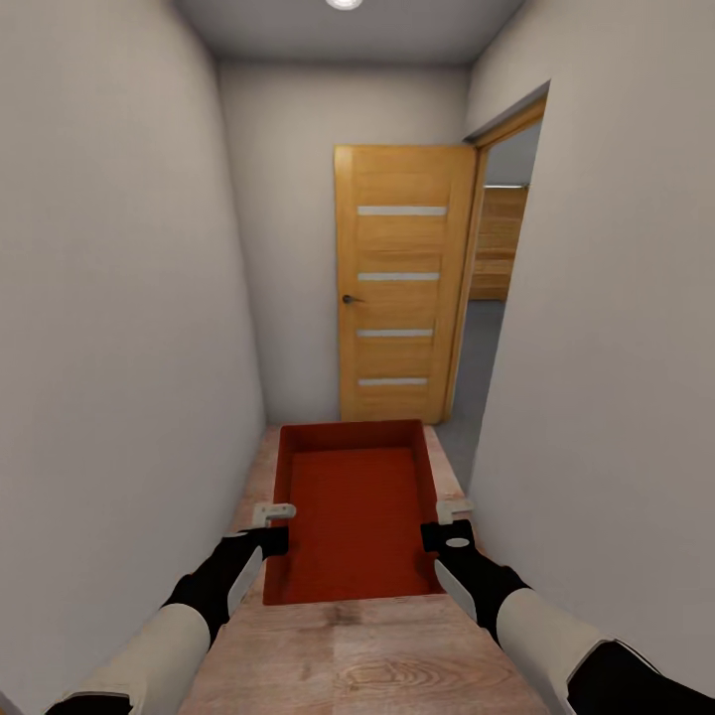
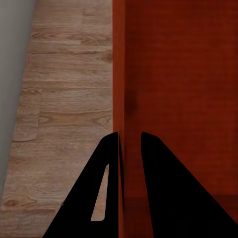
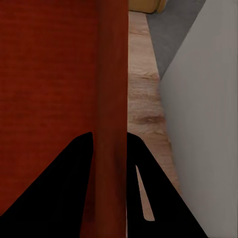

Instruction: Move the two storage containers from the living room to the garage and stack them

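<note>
Carried level down the narrow hallway toward the wooden door (image 1: 402,283), the storage container (image 1: 353,521) hangs between both arms, left tool (image 1: 270,528) and right tool (image 1: 444,524) each pinching a side wall to balance it.

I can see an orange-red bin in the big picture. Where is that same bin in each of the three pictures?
Head view: the bin sits low at centre, carried between both claws.
Left wrist view: its side wall runs up the middle, base to the right.
Right wrist view: the opposite wall runs up the middle.
Shared landmark: the wood plank floor.
</note>
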You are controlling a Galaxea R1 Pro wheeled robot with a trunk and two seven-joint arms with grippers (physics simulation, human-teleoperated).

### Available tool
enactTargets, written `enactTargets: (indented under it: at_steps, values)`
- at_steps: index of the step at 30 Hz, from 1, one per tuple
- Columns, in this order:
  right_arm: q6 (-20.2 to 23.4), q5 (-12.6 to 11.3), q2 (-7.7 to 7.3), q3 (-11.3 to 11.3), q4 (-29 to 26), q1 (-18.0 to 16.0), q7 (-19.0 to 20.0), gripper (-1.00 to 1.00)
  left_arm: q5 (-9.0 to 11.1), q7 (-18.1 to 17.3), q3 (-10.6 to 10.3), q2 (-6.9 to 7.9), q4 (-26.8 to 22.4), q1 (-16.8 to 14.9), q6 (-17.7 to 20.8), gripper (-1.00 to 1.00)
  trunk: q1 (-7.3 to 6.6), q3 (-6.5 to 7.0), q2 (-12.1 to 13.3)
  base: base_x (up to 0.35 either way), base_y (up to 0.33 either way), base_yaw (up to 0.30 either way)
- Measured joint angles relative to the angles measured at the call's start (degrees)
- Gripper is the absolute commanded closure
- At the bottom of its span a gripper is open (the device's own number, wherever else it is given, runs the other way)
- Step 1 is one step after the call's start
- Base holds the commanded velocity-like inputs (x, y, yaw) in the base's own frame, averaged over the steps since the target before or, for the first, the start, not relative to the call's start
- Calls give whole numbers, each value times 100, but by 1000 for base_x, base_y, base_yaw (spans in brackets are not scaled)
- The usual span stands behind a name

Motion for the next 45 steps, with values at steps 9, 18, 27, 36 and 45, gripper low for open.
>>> enactTargets:
  at_steps: [9,18,27,36,45]
  values:
    - [0,3,0,1,0,0,-1,100,3,-1,0,0,7,0,-8,100,0,0,0,323,54,0]
    - [-2,3,0,0,0,0,-1,100,3,-1,0,0,6,0,-8,100,0,0,0,323,2,0]
    - [-9,4,0,-3,2,-1,2,100,-1,0,0,-1,1,0,-8,100,0,0,0,323,0,0]
    - [-9,5,0,-3,1,0,1,100,-2,0,0,-1,0,0,-9,100,0,0,0,323,0,0]
    - [-9,1,0,0,1,0,-1,100,-1,-1,0,-1,0,0,-9,100,0,0,0,323,0,0]
